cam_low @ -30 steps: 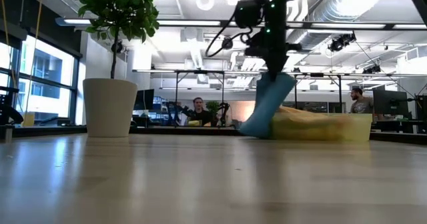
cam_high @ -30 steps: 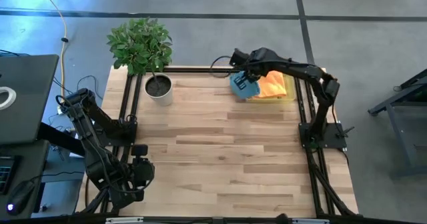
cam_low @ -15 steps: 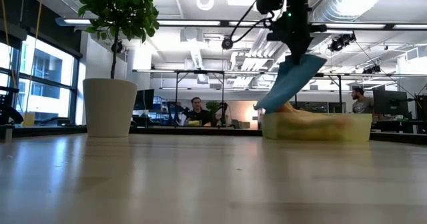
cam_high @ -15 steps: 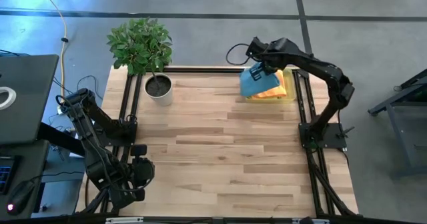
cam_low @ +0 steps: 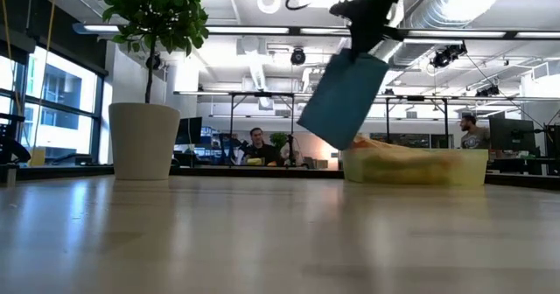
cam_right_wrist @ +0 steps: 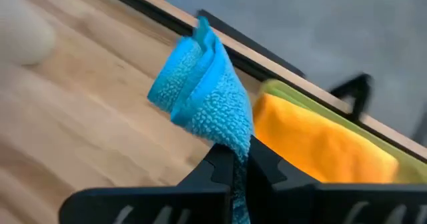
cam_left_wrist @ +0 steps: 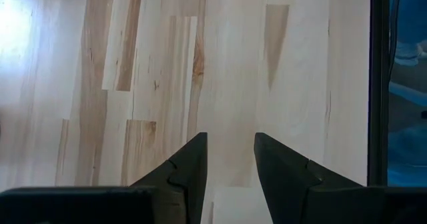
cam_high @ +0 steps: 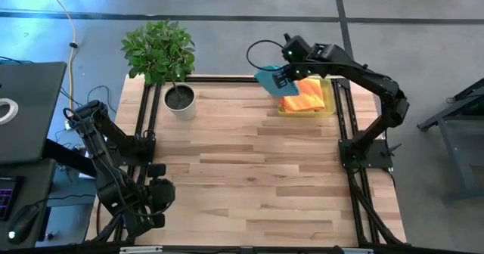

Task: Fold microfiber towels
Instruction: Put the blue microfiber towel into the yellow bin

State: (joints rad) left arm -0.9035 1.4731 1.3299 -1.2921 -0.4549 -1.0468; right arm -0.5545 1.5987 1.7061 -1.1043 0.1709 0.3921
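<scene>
We take the translucent yellow tray [cam_high: 330, 109] at the far right corner of the table [cam_high: 249, 171] as our landmark. The right gripper [cam_high: 282, 75] hangs in the air just off the tray's left end, its fingers pinched together on a corner of the light blue towel [cam_high: 271, 81]. The towel hangs below the pincer and swings out away from the tray, toward the potted plant [cam_high: 160, 54]; in the low view [cam_low: 343, 100] it is clear of the table, its long axis slanting down and away from the tray.

In the tray, the orange towel [cam_high: 304, 96] lies on top, with a lime green edge [cam_right_wrist: 293, 93] showing behind it in the right wrist view; we cannot see other cloths.

We judge the coming move to be a release of the blue towel into the tray, on top of the orange towel. The plant pot [cam_high: 180, 100] stands well apart from the tray.

The left gripper [cam_left_wrist: 229, 164] waits at the corner farthest from the tray, fingers apart, holding nothing. The right arm is much nearer.
</scene>
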